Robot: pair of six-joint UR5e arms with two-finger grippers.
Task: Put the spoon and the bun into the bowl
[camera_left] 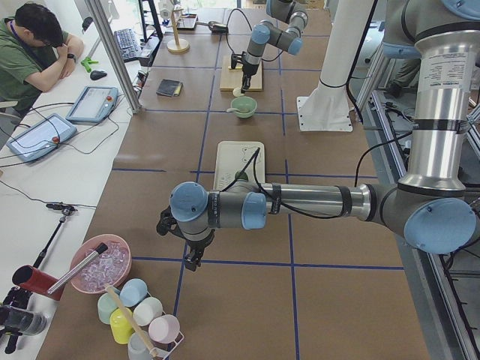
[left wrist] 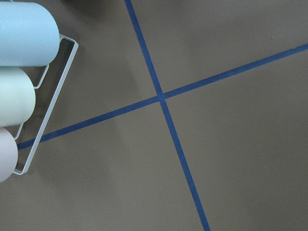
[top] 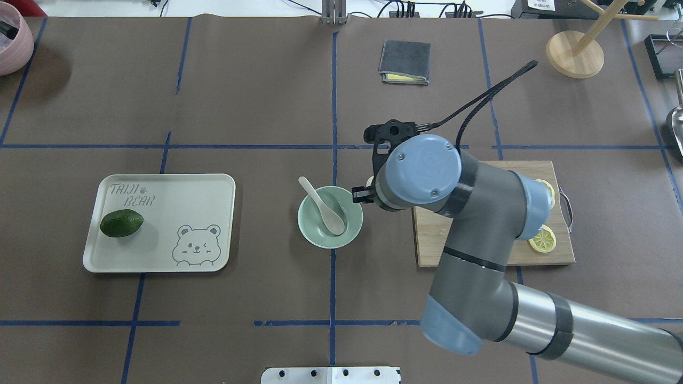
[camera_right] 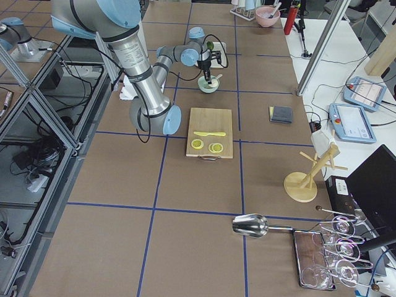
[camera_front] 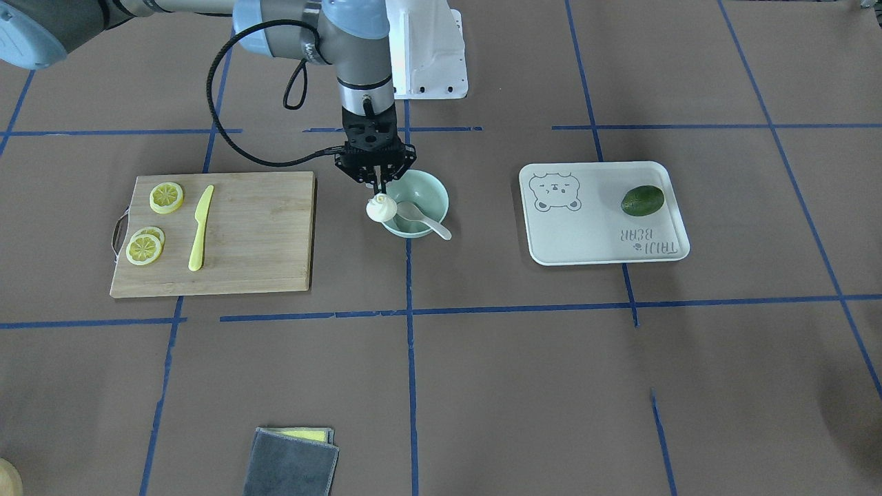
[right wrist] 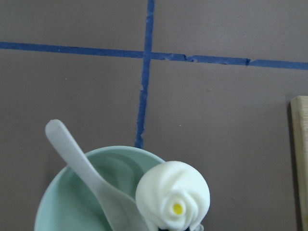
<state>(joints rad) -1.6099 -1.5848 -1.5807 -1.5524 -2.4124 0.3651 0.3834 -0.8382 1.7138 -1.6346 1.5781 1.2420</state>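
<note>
The pale mint-green bowl (camera_front: 435, 191) stands at the table's middle; it also shows in the overhead view (top: 315, 236) and the right wrist view (right wrist: 60, 195). The white spoon (camera_front: 428, 222) lies in the bowl with its handle over the rim (top: 319, 199) (right wrist: 77, 154). My right gripper (camera_front: 380, 190) is shut on the top of the white bun (camera_front: 380, 209) and holds it over the bowl's rim on the cutting-board side (right wrist: 173, 195). My left gripper (camera_left: 191, 259) shows only in the exterior left view, well above the table's far end; I cannot tell whether it is open.
A wooden cutting board (camera_front: 262, 234) with lemon slices (camera_front: 167, 197) and a yellow knife (camera_front: 200, 227) lies beside the bowl. A white tray (camera_front: 592, 234) holds a dark green fruit (camera_front: 642, 200). A grey cloth (camera_front: 293, 461) lies near the operators' edge. Cups in a rack (left wrist: 19, 33) are near my left wrist.
</note>
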